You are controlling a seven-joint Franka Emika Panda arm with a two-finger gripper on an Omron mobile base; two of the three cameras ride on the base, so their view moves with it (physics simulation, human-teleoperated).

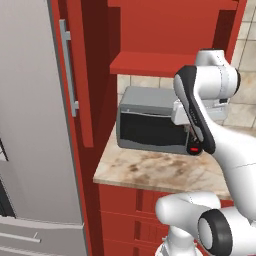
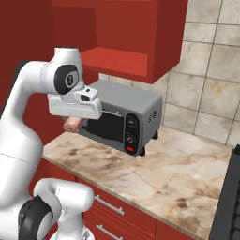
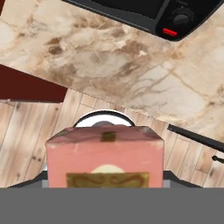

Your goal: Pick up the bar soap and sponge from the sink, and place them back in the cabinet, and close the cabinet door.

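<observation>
My gripper point(image 2: 73, 123) is shut on the bar soap point(image 2: 72, 123), a pinkish-brown block that hangs just in front of the toaster oven's left end, above the counter. In the hand view the bar soap point(image 3: 105, 157) sits between the fingers of my gripper point(image 3: 105, 177) and covers most of them. Above stands the red cabinet point(image 2: 140, 28), open, with its red shelf point(image 1: 145, 62) bare. The cabinet door point(image 1: 82, 75) is swung out to the left, with its grey bar handle point(image 1: 67, 65) facing me. The sponge and the sink are out of view.
A grey toaster oven point(image 1: 147, 122) stands on the marble counter point(image 2: 164, 173) right under the cabinet. A tall grey fridge point(image 1: 30, 125) rises at the left. A dark stove edge point(image 2: 233, 197) borders the counter at the far right. Red drawers point(image 1: 125, 210) lie below.
</observation>
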